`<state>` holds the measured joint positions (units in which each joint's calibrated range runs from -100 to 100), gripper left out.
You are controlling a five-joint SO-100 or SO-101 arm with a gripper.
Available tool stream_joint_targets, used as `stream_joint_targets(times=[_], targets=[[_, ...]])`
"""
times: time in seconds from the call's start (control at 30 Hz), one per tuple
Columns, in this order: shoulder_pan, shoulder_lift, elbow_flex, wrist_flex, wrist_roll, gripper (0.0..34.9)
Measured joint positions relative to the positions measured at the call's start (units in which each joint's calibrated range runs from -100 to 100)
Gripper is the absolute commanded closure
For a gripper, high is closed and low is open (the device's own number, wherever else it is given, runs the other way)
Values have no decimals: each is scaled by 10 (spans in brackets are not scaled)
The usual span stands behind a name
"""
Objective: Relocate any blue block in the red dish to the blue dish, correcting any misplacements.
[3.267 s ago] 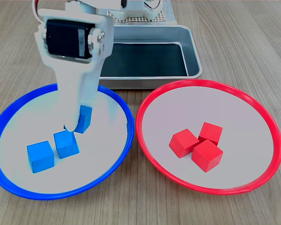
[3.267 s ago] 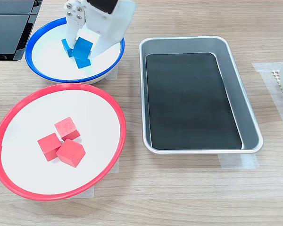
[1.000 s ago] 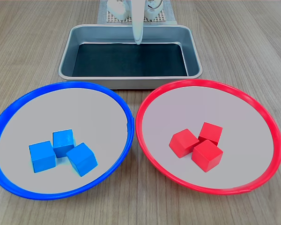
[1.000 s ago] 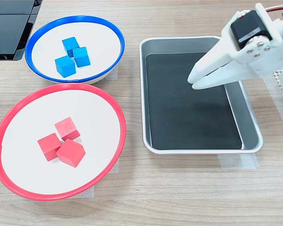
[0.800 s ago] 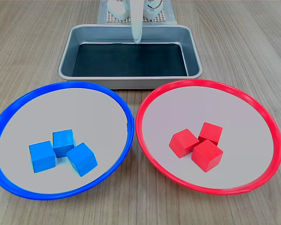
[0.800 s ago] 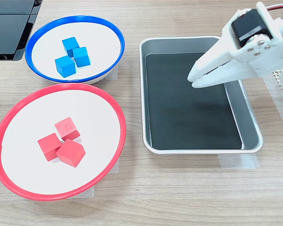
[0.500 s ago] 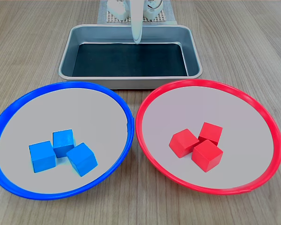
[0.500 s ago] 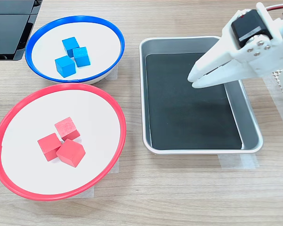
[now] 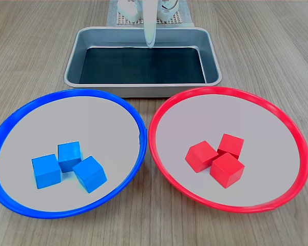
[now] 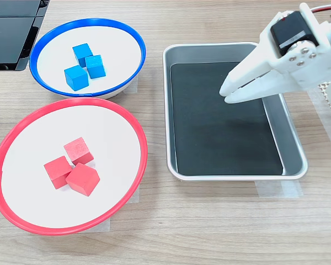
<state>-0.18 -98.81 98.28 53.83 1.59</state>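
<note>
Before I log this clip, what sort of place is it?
Probably a lab tabletop set up for sorting demos: a wood-grain table, a metal tray held down with tape, and a red-rimmed white dish.

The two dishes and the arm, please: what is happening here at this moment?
Nothing is being handled. The gripper hangs empty over the metal tray, its jaws shut. Three blue blocks lie in the blue dish and three red cubes in the red dish, so the sorting looks done.
</note>
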Motion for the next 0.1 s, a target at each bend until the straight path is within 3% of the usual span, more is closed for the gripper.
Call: stream_joint_targets(times=[0.1], targets=[[0, 0, 0, 0, 0, 349]])
